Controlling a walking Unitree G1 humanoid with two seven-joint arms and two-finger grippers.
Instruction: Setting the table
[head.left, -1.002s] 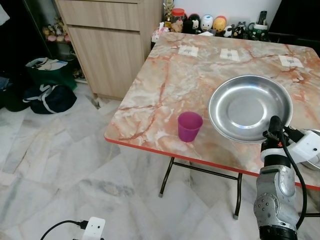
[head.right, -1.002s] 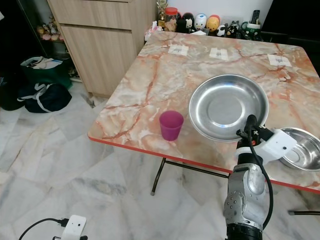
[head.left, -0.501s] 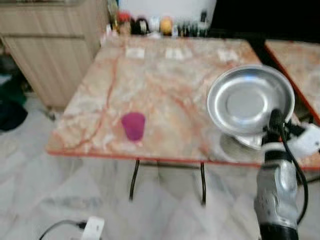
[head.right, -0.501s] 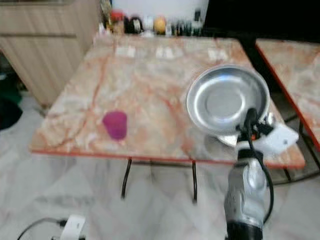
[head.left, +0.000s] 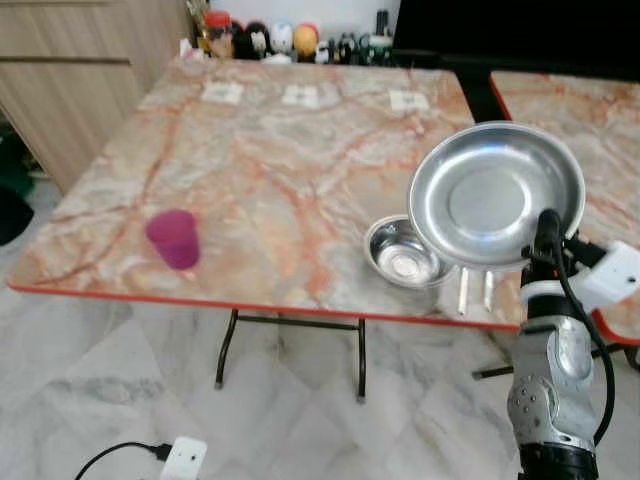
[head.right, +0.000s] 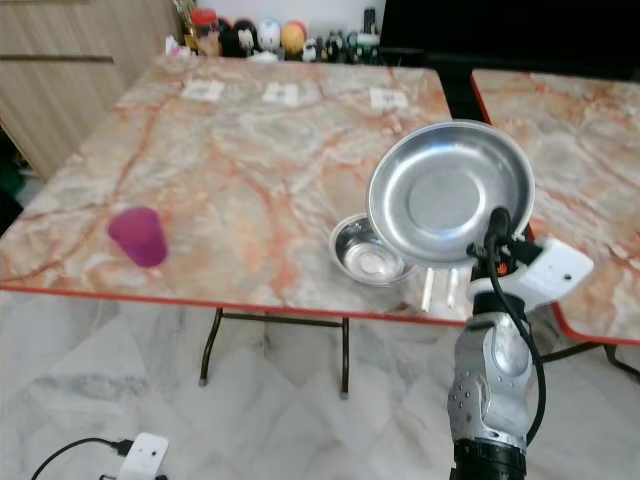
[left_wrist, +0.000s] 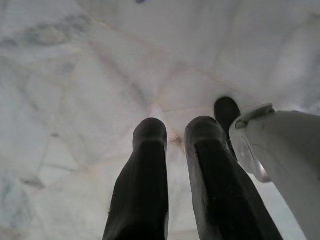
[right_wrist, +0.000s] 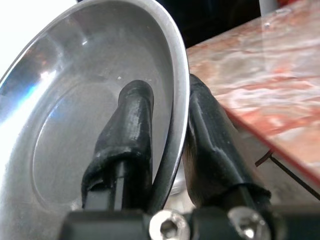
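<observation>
Floor: pale grey-veined marble tiles (head.left: 90, 380). A white part of the left arm with a black cable shows above them at the near edge of the head views.

Left gripper (left_wrist: 172, 145): hangs over the floor tiles, its two black fingers close together with a narrow gap between them and nothing held.

Right gripper (right_wrist: 167, 130): raised in front of the table's near right corner. Its fingers are clamped on the rim of a round steel plate (head.left: 497, 195), one finger on the inner face, the other behind the rim. The plate is tilted up, its hollow face toward the head camera, held above the table edge.

Table (head.left: 290, 150): marbled pink-and-cream top with a red edge on black folding legs. A small steel bowl (head.left: 402, 257) stands upright near the front edge, partly behind the held plate's lower left rim. A purple cup (head.left: 175, 239) stands upright near the front left, well apart from the bowl. Three white paper squares (head.left: 303, 96) lie in a row toward the far side. Small figurines and jars (head.left: 280, 40) line the far edge.

A second table (head.left: 580, 110) of like pattern stands to the right, a dark gap between. A wooden cabinet (head.left: 70, 70) stands at far left.
</observation>
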